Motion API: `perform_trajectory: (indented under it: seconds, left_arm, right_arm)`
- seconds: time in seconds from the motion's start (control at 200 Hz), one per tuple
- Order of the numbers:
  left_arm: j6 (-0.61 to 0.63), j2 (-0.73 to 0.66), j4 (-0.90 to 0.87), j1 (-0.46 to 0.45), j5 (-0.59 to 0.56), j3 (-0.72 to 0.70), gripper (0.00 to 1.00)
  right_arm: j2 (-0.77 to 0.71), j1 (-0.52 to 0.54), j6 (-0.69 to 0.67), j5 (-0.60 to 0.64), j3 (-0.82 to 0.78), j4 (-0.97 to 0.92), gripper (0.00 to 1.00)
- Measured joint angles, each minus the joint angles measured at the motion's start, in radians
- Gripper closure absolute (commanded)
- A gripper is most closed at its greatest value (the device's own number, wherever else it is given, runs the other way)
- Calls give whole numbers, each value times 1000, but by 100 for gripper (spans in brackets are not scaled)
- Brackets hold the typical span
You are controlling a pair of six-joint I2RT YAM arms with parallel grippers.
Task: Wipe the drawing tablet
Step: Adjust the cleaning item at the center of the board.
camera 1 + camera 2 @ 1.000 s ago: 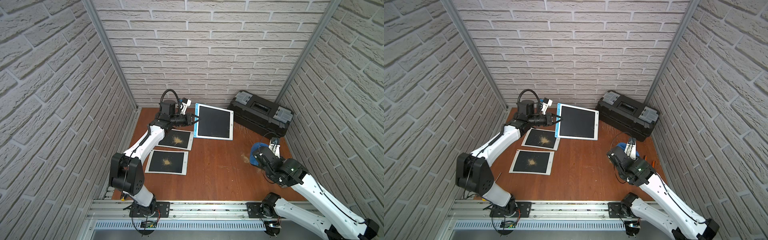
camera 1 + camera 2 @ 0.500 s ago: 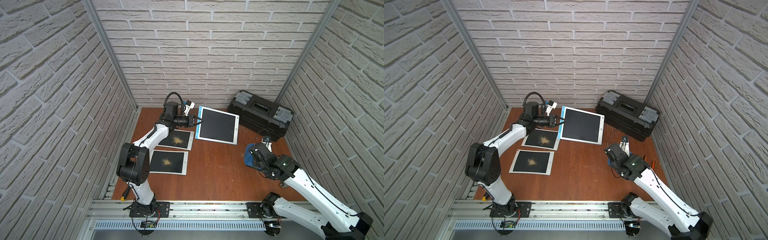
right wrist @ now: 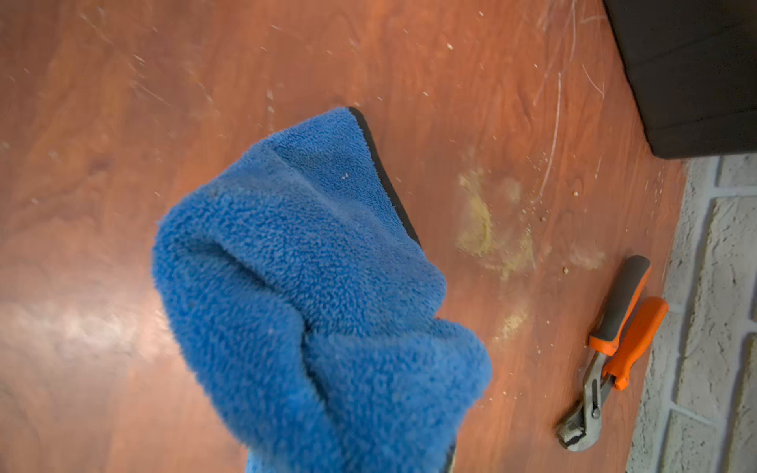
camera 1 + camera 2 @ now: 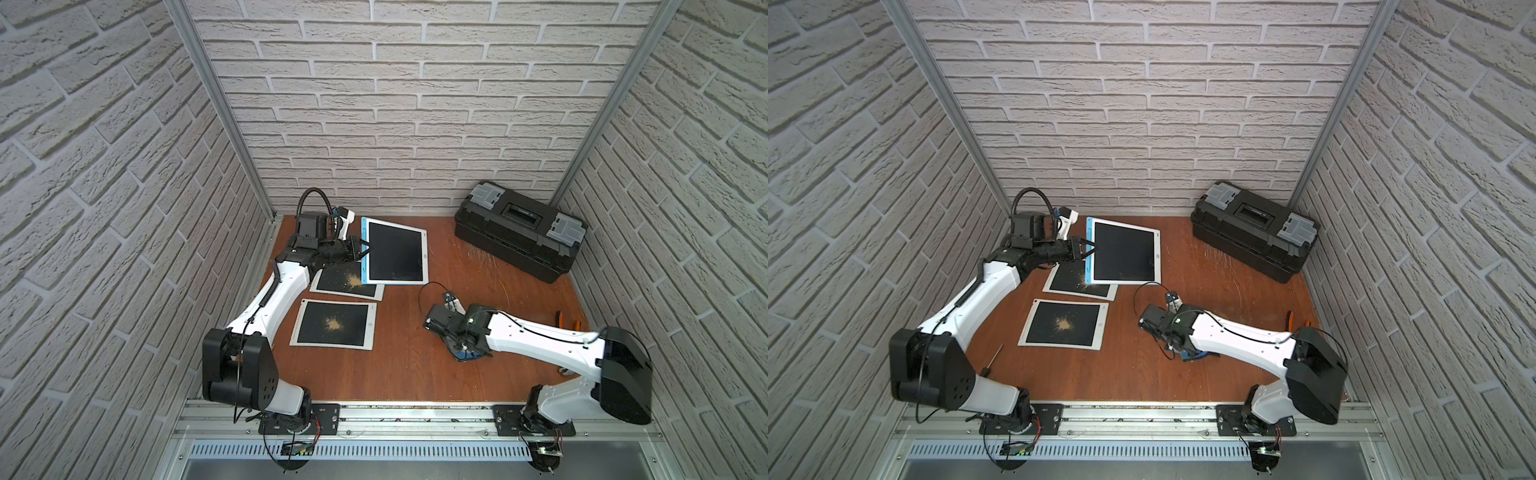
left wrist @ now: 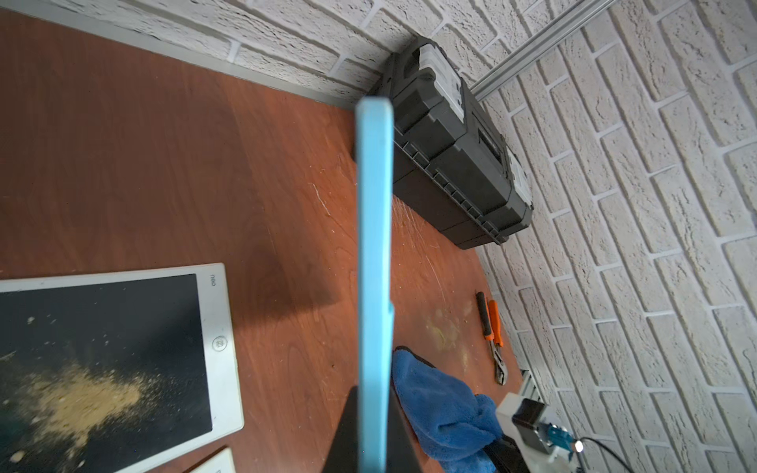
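Presently held, item one: drawing tablet (image 4: 395,253), white frame with one blue side and a black screen. It is lifted and tilted near the back-left corner of the tabletop (image 4: 415,374). No dust shows on its screen in both top views. The blue side runs roughly back to front, and the left wrist view shows it edge-on.

Item two: left claw (image 4: 360,249), closed on that blue side, reaching in from the left edge.

Item three: right claw (image 4: 462,349), closed on a bunched blue microfibre cloth (image 3: 311,286), right of centre toward the front edge.

Governing relation: the tablet lies back and left of the right claw, well apart. The right arm carries the cloth, so it would likely have to cross the bare wood between them. That lane looks open.

Adjacent: rear dusty tablet (image 4: 347,284), partly beneath the held tablet's front corner, and front dusty tablet (image 4: 332,324). Both lie flat toward the left edge, each bearing a sawdust heap. They border the lane, and a low pass might scatter the dust.

Outlying: toolbox (image 4: 519,239) at the back-right corner, pliers (image 3: 614,340) at the right edge, and a sawdust smear (image 3: 477,229) beside the cloth. All are off the path.
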Motion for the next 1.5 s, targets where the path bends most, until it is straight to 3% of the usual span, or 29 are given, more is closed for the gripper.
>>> perform_trajectory:
  seconds: [0.1, 0.18, 0.215, 0.23, 0.245, 0.425, 0.665, 0.975, 1.285, 1.4, 1.5]
  left_arm:
    - [13, -26, -31, 17, -11, 0, 100]
    - [13, -29, -34, 31, -11, 0, 100]
    - [12, -29, -33, 35, -11, 0, 100]
    - [11, -29, -33, 37, -11, 0, 100]
    - [11, -29, -34, 37, -11, 0, 100]
    - [8, -52, -34, 42, -6, 0, 100]
    - [9, -93, -34, 42, 11, 0, 100]
    - [10, -93, -40, 35, 11, 0, 100]
    - [21, -93, -59, 28, 6, 0, 100]
    - [24, -93, -64, 27, 3, 0, 100]
    - [25, -93, -66, 27, 3, 0, 100]
  right_arm:
    - [121, 16, 3, -61, 55, 60, 86]
    - [171, 10, 0, -156, 56, 121, 37]
    - [179, 7, 0, -187, 56, 136, 10]
    - [179, 6, -1, -195, 56, 140, 2]
    - [178, 5, -1, -202, 56, 142, 0]
    - [33, -70, -24, -280, 6, 177, 0]
    - [-215, -356, -63, -484, -165, 248, 0]
    - [-131, -407, -78, -702, -256, 373, 0]
    - [-27, -404, -16, -714, -257, 448, 0]
    - [15, -372, 2, -666, -216, 421, 10]
    - [66, -333, 13, -595, -174, 404, 32]
